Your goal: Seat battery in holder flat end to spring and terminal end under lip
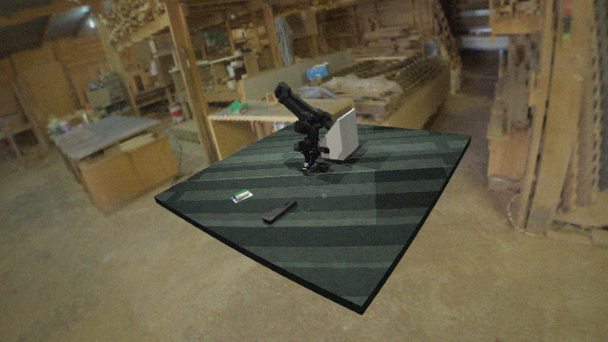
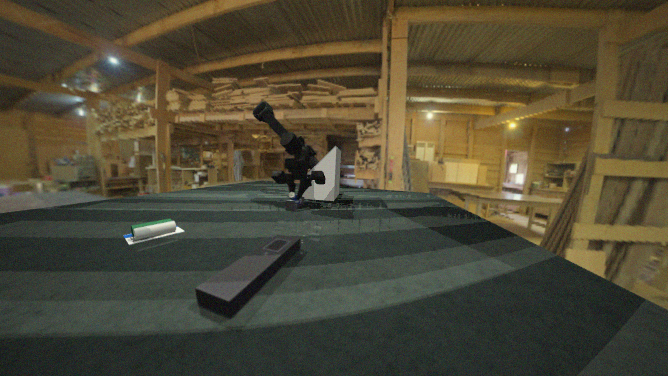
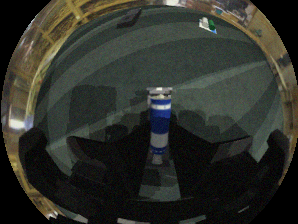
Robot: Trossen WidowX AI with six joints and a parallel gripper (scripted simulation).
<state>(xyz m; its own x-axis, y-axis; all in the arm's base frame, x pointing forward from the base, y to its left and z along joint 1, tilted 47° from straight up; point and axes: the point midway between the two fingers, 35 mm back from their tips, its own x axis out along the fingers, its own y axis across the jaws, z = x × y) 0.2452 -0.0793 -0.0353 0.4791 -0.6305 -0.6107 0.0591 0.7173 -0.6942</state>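
The battery (image 3: pixel 160 122), blue with white bands, stands out in the wrist view between the fingertips, its metal terminal end toward the top. My gripper (image 1: pixel 309 166) (image 2: pixel 295 197) (image 3: pixel 158 124) is shut on the battery, low over the table. A pale grey lip-like piece (image 3: pixel 159 90) of the holder shows just beyond the terminal end. A small grey part, perhaps the spring, shows below the flat end. The fingers hide most of the holder, and I cannot tell if the battery is fully down or level in it.
A dark oblong block (image 1: pixel 279 212) (image 2: pixel 248 275) (image 3: pixel 130 18) lies on the table (image 1: pixel 337 236) toward the front. A green and white cylinder (image 1: pixel 242 195) (image 2: pixel 155 229) lies on a small white and blue card at the left. A white wedge-shaped block (image 1: pixel 344 135) (image 2: pixel 327 177) stands beside the arm.
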